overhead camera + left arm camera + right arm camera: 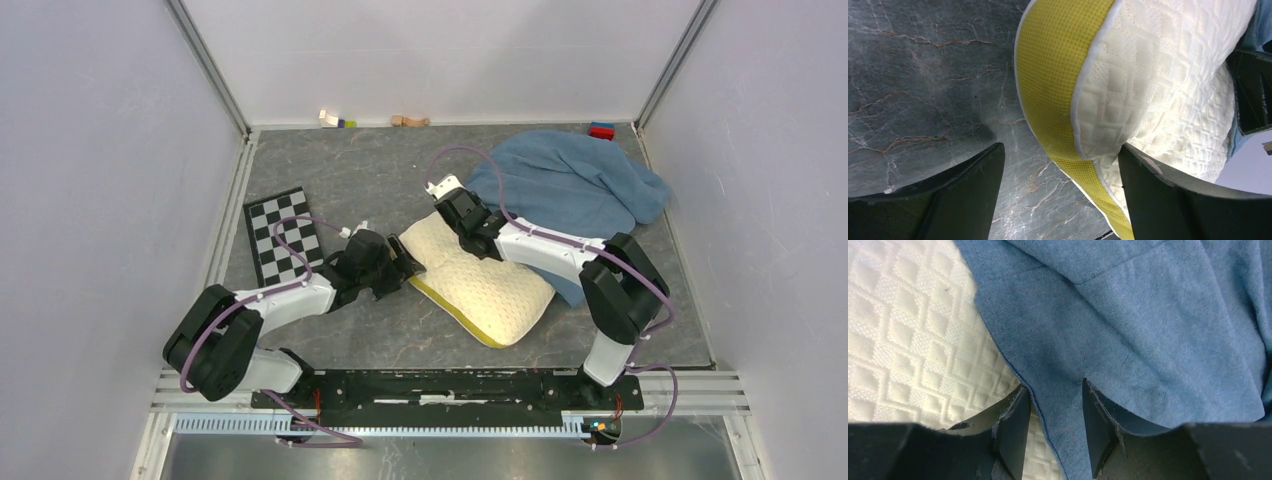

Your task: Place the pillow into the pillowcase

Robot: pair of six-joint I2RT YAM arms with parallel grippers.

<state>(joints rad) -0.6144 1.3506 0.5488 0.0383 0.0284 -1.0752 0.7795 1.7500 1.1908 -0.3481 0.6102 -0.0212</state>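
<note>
pillow [485,290] lay slanted mid-table [380,340], its far end tucked against the pillowcase [570,180], which was bunched at the far right. left gripper [1060,195] jaws were spread wide around the pillow's yellow-banded corner, one finger touching it. right gripper [1057,435] jaws were closing on the pillowcase's edge, which lay over the pillow there.

We find a grey marbled table [380,180]. The pillow [485,285] lies diagonally near its centre, yellow band along the near-left edge. The pillowcase [580,180] lies crumpled at the far right, touching the pillow. A checkerboard [285,235] lies flat at the left. Along the far edge sit small coloured blocks [335,119], a wooden piece [409,121] and red-and-blue blocks [602,130].
</note>
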